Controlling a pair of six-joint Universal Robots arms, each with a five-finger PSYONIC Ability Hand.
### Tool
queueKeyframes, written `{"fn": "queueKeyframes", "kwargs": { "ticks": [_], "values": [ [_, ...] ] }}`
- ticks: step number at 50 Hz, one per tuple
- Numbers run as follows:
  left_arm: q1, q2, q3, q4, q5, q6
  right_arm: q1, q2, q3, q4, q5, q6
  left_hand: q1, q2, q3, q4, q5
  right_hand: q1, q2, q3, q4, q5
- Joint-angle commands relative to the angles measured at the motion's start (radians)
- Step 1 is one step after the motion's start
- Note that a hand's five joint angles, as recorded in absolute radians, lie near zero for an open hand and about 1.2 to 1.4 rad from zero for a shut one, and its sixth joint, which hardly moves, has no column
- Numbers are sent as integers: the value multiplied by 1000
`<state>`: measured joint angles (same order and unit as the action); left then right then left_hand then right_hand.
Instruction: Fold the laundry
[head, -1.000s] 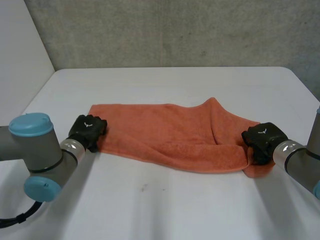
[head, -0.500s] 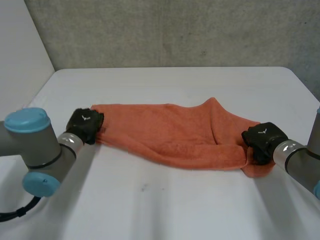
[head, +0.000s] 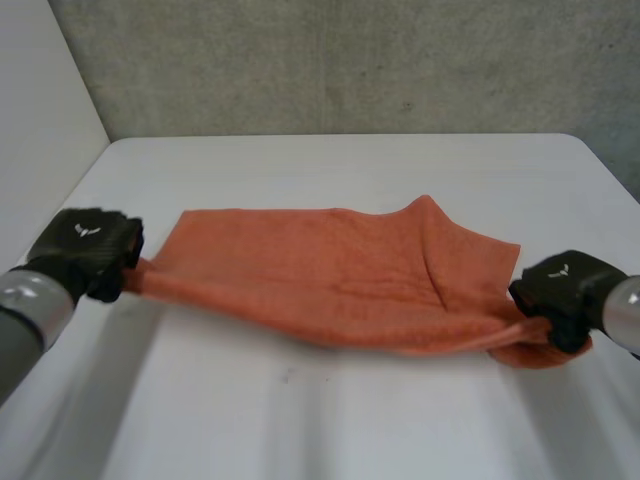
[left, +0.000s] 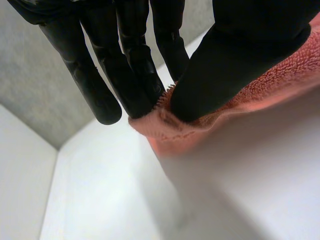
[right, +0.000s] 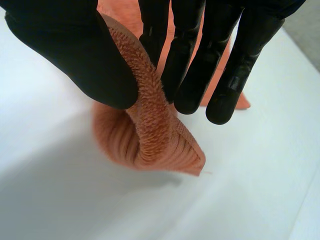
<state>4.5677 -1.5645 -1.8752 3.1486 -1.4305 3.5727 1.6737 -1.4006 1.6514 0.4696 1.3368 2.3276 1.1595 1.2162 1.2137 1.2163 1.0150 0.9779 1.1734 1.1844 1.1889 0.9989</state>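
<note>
Orange terry towel (head: 340, 275) stretched wide across the middle of the white desk (head: 350, 165), and both hands are on it! Out at the towel's 9 o'clock end, the left hand (head: 88, 252) is grasping the near corner. The left wrist view shows the thumb (left: 235, 55) pressing a bunched fold of terry against the fingers (left: 135, 65), a firm pinch. Over at about 4 o'clock, the right hand (head: 562, 292) has the other near corner the same way, thumb and fingers nipping a thick rolled ridge of cloth. A loose loop of it sags below the hand onto the desk.

Between the two hands the near long edge runs taut and looks raised off the desk, with shadow beneath it. The far edge lies flat toward 12 o'clock, apart from a peak poking up at about 1 o'clock.

This reads as the very start of the first fold: corners taken, edge tensioned, nothing folded yet. The next move calls for both hands to rise together and carry that near edge over toward 12 o'clock, laying it along the far edge. They'll need to travel in step with the tension even, or the cloth will skew. Watch the right end, where the bunched grip may land that corner crumpled. The uneven far edge could also leave the halves mismatched.

Containers? None on this desk; the towel is all it carries.
</note>
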Motion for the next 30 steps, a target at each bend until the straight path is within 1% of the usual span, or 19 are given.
{"fn": "queueKeyframes", "kwargs": {
  "ticks": [1, 6, 8, 9, 11, 13, 14, 16, 17, 19, 20, 21, 22, 23, 24, 25, 27, 28, 30],
  "values": [
    [40, 73, -33, -171, 10, 6, -41, -92, 57, 98, -2, -89, 237, 180, 183, 180, 207, 418, 223, 212, 207, 223],
    [74, 55, -71, -157, 22, 69, -41, -90, 85, 60, 1, -119, 237, 180, 183, 180, 207, 418, 223, 212, 207, 223],
    [92, -32, -70, -110, 47, 89, -38, -55, 96, -20, -4, -119, 237, 180, 183, 180, 207, 418, 223, 212, 207, 223],
    [92, -32, -70, -110, 47, 89, -38, -55, 96, -20, -4, -119, 237, 180, 183, 180, 207, 418, 223, 212, 207, 223],
    [91, -98, -58, -78, 58, 92, -34, 2, 88, -72, -7, -119, 237, 180, 183, 180, 207, 418, 223, 212, 207, 223],
    [76, -204, -4, -18, 58, 95, -32, 109, 42, -164, -7, -111, 237, 180, 183, 180, 207, 418, 223, 212, 207, 223],
    [76, -204, -4, -18, 58, 95, -32, 109, 42, -164, -7, -111, 237, 180, 183, 180, 207, 418, 223, 212, 207, 223],
    [13, -288, 120, 30, 48, 95, -25, 176, -51, -225, 7, -93, 237, 180, 183, 180, 207, 418, 223, 212, 207, 223],
    [13, -289, 120, 30, 48, 95, -25, 177, -52, -226, 7, -93, 237, 180, 183, 180, 207, 418, 223, 212, 207, 223],
    [-33, -344, 296, 76, 21, 84, 9, 210, -190, -258, 16, -29, 237, 180, 183, 180, 207, 418, 223, 212, 207, 223],
    [-33, -344, 297, 76, 21, 84, 9, 210, -191, -258, 16, -28, 237, 180, 183, 180, 207, 418, 223, 212, 207, 223],
    [-56, -359, 401, 102, -2, 83, 49, 213, -294, -278, 24, 36, 237, 180, 183, 180, 207, 418, 223, 212, 207, 223],
    [-56, -359, 403, 102, -2, 83, 76, 212, -399, -301, 33, 95, 237, 180, 183, 180, 207, 418, 223, 212, 207, 223],
    [-68, -371, 504, 132, -25, 81, 77, 212, -400, -301, 33, 96, 237, 180, 183, 180, 207, 418, 223, 212, 207, 223],
    [-79, -377, 601, 174, -37, 72, 99, 209, -497, -336, 45, 154, 237, 180, 183, 180, 207, 418, 223, 212, 207, 223],
    [-79, -378, 602, 174, -37, 72, 100, 209, -498, -336, 45, 154, 237, 180, 183, 180, 207, 418, 223, 212, 207, 223],
    [-90, -376, 755, 326, -54, 16, 123, 195, -640, -470, 71, 220, 237, 180, 183, 180, 207, 418, 223, 212, 207, 223],
    [-90, -376, 755, 327, -54, 15, 123, 195, -641, -471, 71, 220, 237, 180, 183, 180, 207, 418, 223, 212, 207, 223],
    [-95, -362, 795, 495, -76, -69, 124, 129, -638, -660, 96, 243, 237, 180, 183, 180, 207, 418, 223, 212, 207, 223]
  ]
}}
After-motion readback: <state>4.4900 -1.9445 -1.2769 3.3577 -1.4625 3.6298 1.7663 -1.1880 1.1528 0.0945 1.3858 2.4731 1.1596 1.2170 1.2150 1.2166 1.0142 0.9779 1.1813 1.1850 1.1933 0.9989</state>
